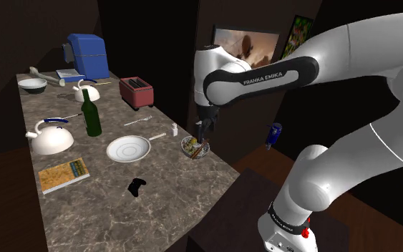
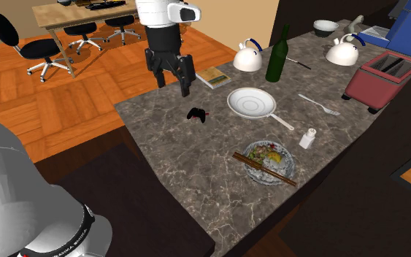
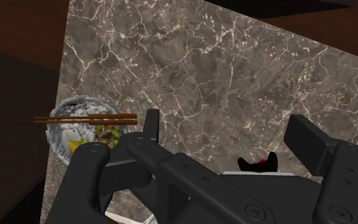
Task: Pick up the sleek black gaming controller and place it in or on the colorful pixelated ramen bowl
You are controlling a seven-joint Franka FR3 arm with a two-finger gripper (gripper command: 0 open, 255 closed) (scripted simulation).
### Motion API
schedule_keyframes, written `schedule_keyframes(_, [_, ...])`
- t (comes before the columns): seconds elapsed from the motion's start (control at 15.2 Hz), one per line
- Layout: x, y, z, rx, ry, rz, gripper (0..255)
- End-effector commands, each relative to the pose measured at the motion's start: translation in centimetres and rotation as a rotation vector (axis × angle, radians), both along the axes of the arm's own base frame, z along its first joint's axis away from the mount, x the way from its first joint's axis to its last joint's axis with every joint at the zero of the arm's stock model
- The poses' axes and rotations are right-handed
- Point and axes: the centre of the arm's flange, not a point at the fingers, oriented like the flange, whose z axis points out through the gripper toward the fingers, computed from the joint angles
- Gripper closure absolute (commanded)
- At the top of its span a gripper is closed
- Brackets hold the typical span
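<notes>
The small black controller (image 1: 137, 187) lies on the marble counter near its front edge, also seen in the second exterior view (image 2: 197, 114). The ramen bowl (image 1: 194, 147), with brown chopsticks (image 2: 266, 169) across its rim, stands apart from it toward the counter's end (image 2: 269, 160). My gripper (image 2: 171, 82) hangs open well above the counter, holding nothing. In the wrist view the controller (image 3: 259, 164) peeks out from behind the hand between the spread fingers (image 3: 151, 124), and the bowl (image 3: 75, 132) lies off to one side.
A white plate (image 1: 128, 149), a salt shaker (image 1: 174, 129) and a fork (image 1: 139, 120) sit near the bowl. A book (image 1: 64, 175), white kettle (image 1: 51, 139), green bottle (image 1: 90, 111) and red toaster (image 1: 137, 90) stand further along the counter (image 1: 99, 207).
</notes>
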Motion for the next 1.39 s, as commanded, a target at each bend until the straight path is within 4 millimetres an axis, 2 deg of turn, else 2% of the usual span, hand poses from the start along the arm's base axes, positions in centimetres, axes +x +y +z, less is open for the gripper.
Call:
schedule_keyframes(0.0, [1.3, 1.3, -1.9, -0.002, -0.007, 0.003, 0])
schedule_keyframes(1.32, [14.0, 14.1, -21.0, -0.033, -0.055, 0.03, 0])
